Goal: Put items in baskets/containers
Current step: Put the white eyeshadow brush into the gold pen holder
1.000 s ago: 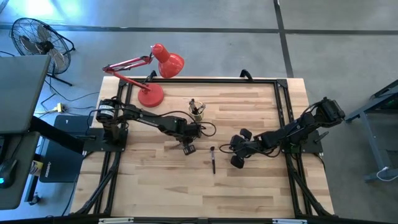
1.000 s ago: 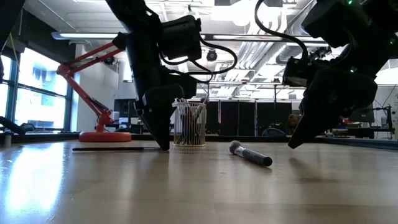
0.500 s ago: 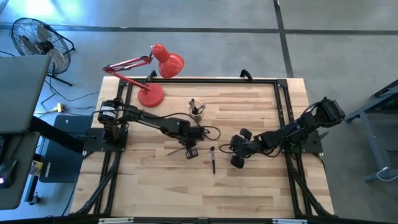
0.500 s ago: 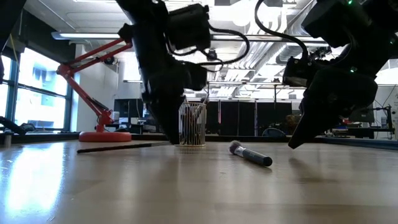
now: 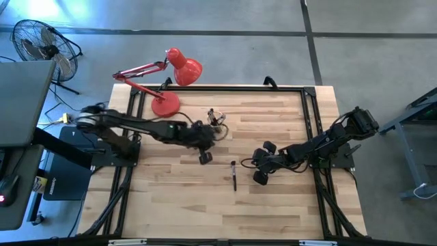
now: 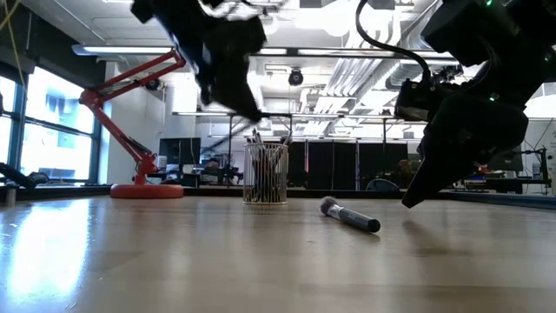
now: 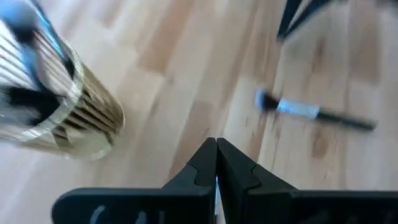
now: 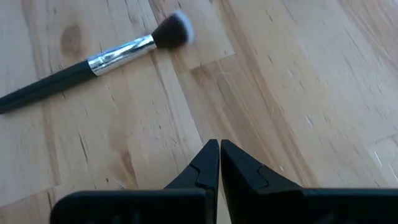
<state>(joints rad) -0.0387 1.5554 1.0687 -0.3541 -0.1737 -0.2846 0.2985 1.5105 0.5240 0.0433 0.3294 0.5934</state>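
My left claw (image 7: pixel 216 146) hung above the table (image 5: pixel 171 191), just beside the cup (image 6: pixel 265 172), with its jaws pressed fully together. I could not tell if a thin handle sat between them. The cup already held several brushes. One brush (image 5: pixel 233 175) lay flat on the wood, between the cup and my right claw (image 8: pixel 219 149), which waited low and also closed. I judged this brush light, stiff and ready to roll. I would take it at the middle of the handle, not at the soft tip.
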